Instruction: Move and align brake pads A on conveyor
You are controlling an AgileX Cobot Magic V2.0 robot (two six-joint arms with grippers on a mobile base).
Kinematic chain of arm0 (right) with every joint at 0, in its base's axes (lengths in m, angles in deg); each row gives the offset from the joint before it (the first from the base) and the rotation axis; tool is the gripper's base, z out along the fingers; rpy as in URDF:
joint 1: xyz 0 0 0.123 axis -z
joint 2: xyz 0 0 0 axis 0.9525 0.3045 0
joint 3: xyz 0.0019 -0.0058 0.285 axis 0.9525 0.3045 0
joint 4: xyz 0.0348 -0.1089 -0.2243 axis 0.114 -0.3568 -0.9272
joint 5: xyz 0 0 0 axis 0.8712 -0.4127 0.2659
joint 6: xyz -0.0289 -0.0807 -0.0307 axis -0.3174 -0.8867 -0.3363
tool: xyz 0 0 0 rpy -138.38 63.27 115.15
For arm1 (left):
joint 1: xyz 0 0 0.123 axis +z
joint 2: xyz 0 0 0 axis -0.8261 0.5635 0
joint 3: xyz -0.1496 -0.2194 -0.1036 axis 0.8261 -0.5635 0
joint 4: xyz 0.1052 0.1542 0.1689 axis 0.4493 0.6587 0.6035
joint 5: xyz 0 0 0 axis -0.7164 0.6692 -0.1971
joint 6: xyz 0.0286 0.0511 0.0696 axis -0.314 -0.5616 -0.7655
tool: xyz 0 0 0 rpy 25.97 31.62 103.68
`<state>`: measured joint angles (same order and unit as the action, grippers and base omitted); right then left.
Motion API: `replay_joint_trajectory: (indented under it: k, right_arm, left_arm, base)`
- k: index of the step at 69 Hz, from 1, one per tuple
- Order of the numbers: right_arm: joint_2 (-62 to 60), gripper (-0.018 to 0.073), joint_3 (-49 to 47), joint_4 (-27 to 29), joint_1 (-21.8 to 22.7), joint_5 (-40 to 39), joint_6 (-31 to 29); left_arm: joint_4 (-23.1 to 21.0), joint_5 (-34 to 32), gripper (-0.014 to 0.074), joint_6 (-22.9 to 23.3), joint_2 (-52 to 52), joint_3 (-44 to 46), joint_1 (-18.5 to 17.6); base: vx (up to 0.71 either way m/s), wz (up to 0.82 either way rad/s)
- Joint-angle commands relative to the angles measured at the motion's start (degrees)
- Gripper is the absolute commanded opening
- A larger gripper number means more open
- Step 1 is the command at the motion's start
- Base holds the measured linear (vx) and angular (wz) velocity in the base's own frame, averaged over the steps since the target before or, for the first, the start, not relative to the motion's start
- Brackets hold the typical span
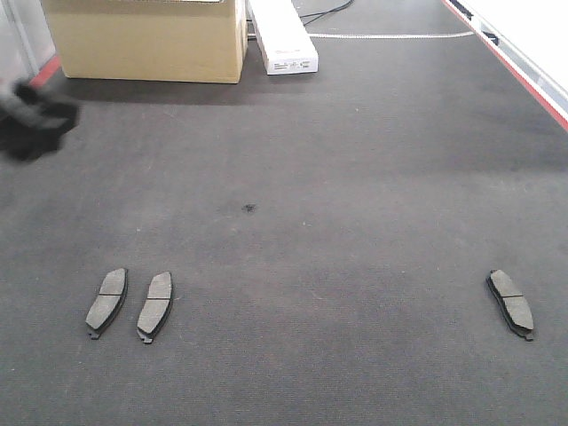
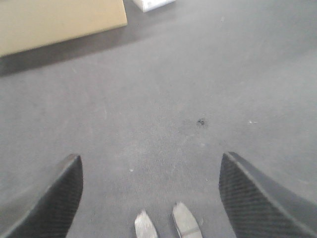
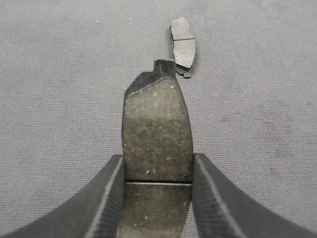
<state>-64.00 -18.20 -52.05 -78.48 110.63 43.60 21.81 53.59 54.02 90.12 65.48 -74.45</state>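
The rough charcoal conveyor [image 1: 293, 177] carries three flat grey-brown brake pads: two [image 1: 107, 301] [image 1: 155, 306] side by side near-left, one [image 1: 511, 303] far right, long axes running roughly up the belt. The right hand [image 3: 157, 171] pinches a fourth grooved pad [image 3: 156, 124] lengthwise. The left hand [image 2: 151, 198] hangs spread wide.

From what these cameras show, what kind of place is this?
Probably a factory or workshop packing line. A wide dark conveyor belt with a red edge strip carries brake pads, and a cardboard box stands at its far end. The right gripper holds one pad.
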Motion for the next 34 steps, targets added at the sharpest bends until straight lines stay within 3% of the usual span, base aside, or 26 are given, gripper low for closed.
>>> replay_joint_trajectory:
  k: [1,34]
  right_arm:
    - [0.34,-0.0004,-1.62,-0.78,0.39,-4.29,-0.06]
    - [0.34,-0.0004,-1.62,-0.78,0.39,-4.29,-0.06]
  left_arm:
    - [0.31,-5.1,0.0533,-0.1,-7.38,-3.52,-0.22]
    - [-0.17,-5.56,0.0533,-0.1,-38.23,-25.29,-0.22]
  base:
    - [0.0,0.0]
    - [0.0,0.0]
